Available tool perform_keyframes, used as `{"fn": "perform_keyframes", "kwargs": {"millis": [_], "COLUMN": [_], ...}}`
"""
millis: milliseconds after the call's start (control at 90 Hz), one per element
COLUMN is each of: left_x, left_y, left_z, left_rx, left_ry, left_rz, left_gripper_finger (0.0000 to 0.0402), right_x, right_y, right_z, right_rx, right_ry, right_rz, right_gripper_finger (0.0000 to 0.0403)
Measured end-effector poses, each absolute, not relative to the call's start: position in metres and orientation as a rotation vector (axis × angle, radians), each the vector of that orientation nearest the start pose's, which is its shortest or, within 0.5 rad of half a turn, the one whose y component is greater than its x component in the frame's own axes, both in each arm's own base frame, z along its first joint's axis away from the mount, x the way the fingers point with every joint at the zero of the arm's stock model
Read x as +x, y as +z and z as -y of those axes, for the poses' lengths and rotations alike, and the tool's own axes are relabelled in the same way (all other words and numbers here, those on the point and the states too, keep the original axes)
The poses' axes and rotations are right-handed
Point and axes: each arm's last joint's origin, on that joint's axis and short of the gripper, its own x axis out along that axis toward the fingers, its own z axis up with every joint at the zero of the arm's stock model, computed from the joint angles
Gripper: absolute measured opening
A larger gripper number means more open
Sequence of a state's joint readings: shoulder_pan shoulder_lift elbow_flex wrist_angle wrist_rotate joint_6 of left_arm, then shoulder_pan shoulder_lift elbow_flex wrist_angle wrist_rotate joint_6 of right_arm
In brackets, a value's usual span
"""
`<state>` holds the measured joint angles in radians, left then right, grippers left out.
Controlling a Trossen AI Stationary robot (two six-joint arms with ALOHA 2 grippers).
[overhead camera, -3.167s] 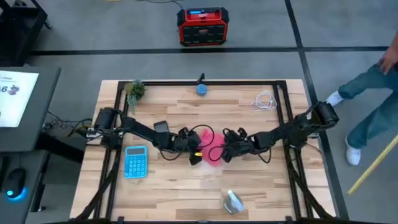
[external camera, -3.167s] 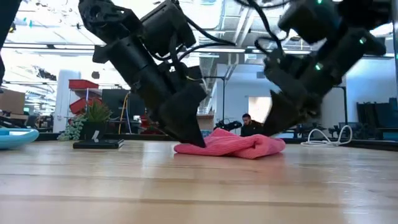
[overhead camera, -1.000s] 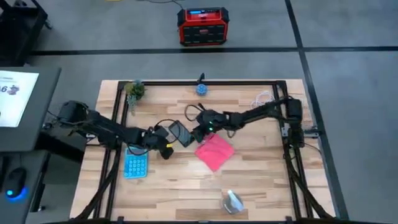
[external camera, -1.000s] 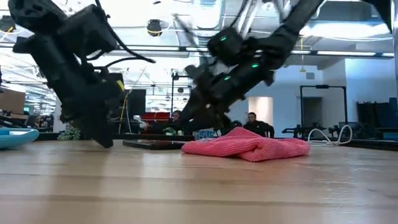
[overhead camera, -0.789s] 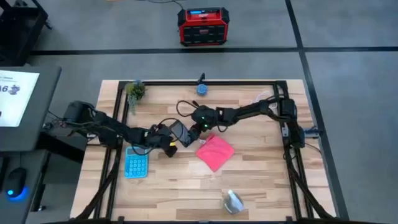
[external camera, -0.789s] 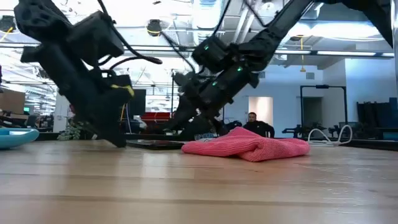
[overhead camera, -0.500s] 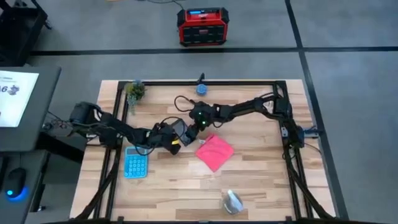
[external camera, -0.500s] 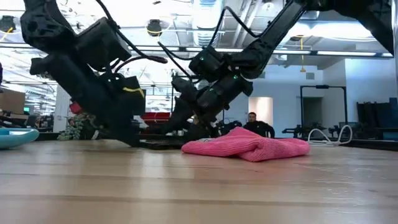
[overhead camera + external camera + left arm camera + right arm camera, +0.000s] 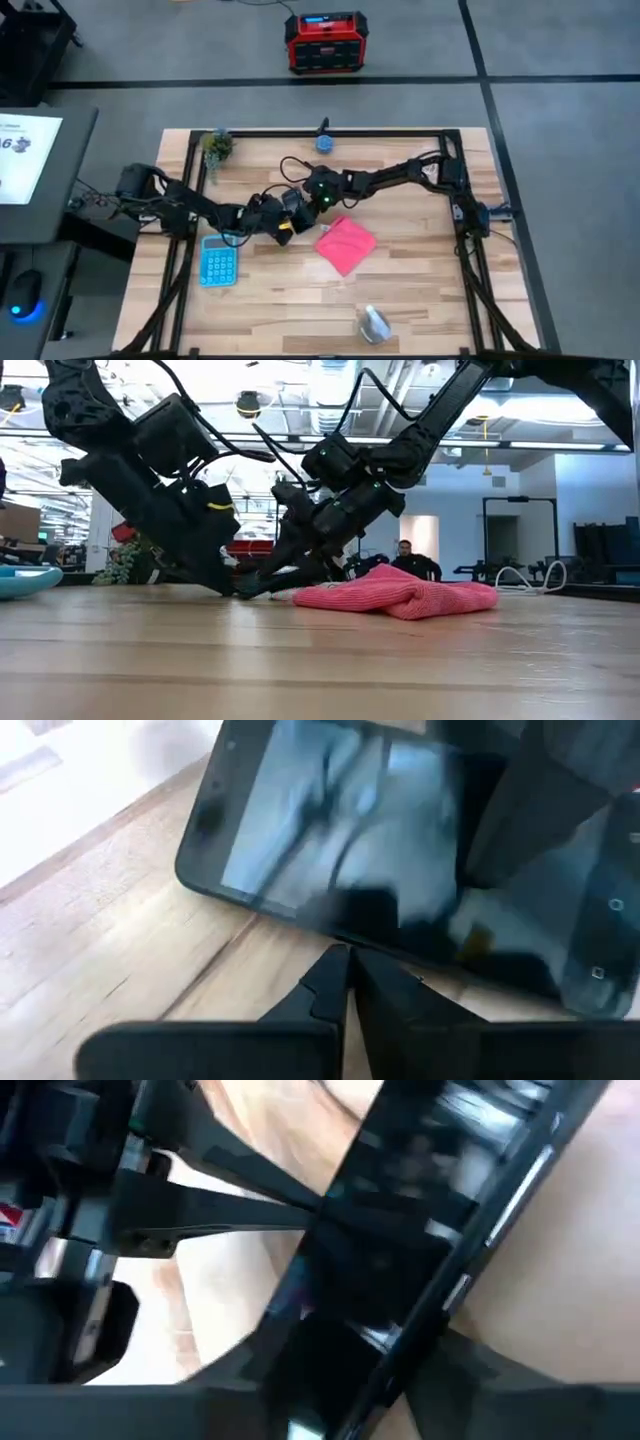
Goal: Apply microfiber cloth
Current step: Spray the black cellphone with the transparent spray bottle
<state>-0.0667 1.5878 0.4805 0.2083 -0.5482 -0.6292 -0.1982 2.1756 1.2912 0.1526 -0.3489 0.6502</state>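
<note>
Soft bright pink-red microfiber cloth (image 9: 346, 243) lies rumpled on the wooden table (image 9: 420, 300), untouched, just right of the flat black glossy phone (image 9: 400, 890). Left gripper (image 9: 283, 226) sits at the phone's near edge, fingers (image 9: 335, 985) pressed together, holding nothing. Right gripper (image 9: 305, 195) grasps the phone's far edge, lifting it at a tilt. Probable step: readying the phone for wiping. Best to steady the phone first, then pinch a cloth corner rather than the bunched middle.

Table count
One microfiber cloth (image 9: 346, 244), one phone (image 9: 400, 910), one calculator (image 9: 218, 262), one small plant (image 9: 216, 146), two arms.
</note>
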Motion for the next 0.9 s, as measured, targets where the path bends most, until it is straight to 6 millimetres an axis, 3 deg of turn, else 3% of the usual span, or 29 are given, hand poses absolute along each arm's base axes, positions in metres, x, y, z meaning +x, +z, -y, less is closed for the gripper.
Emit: {"fn": "perform_keyframes", "kwargs": {"millis": [100, 222, 333, 489, 700, 900], "left_x": [0.241, 0.230, 0.219, 0.206, 0.208, 0.227], "left_y": [0.109, 0.122, 0.132, 0.136, 0.127, 0.132], "left_z": [0.006, 0.013, 0.022, 0.032, 0.042, 0.043], "left_rx": [-0.290, -0.289, -0.283, -0.298, -0.339, -0.309], "left_ry": [0.683, 0.694, 0.717, 0.667, 0.532, 0.360], "left_rz": [-0.695, -0.705, -0.686, -0.635, -0.434, -0.179], "left_gripper_finger": [0.0000, 0.0000, 0.0000, 0.0015, 0.0083, 0.0147], "right_x": [0.438, 0.439, 0.428, 0.384, 0.307, 0.276], "right_y": [0.109, 0.110, 0.114, 0.125, 0.134, 0.138], "right_z": [0.071, 0.063, 0.054, 0.043, 0.022, -0.009], "right_rx": [0.786, 0.736, 0.677, 0.622, 0.551, 0.456], "right_ry": [-0.082, -0.088, -0.121, -0.174, -0.221, -0.182], "right_rz": [-0.714, -0.705, -0.683, -0.589, -0.374, -0.174], "right_gripper_finger": [0.0018, 0.0018, 0.0015, 0.0014, 0.0013, 0.0014]}}
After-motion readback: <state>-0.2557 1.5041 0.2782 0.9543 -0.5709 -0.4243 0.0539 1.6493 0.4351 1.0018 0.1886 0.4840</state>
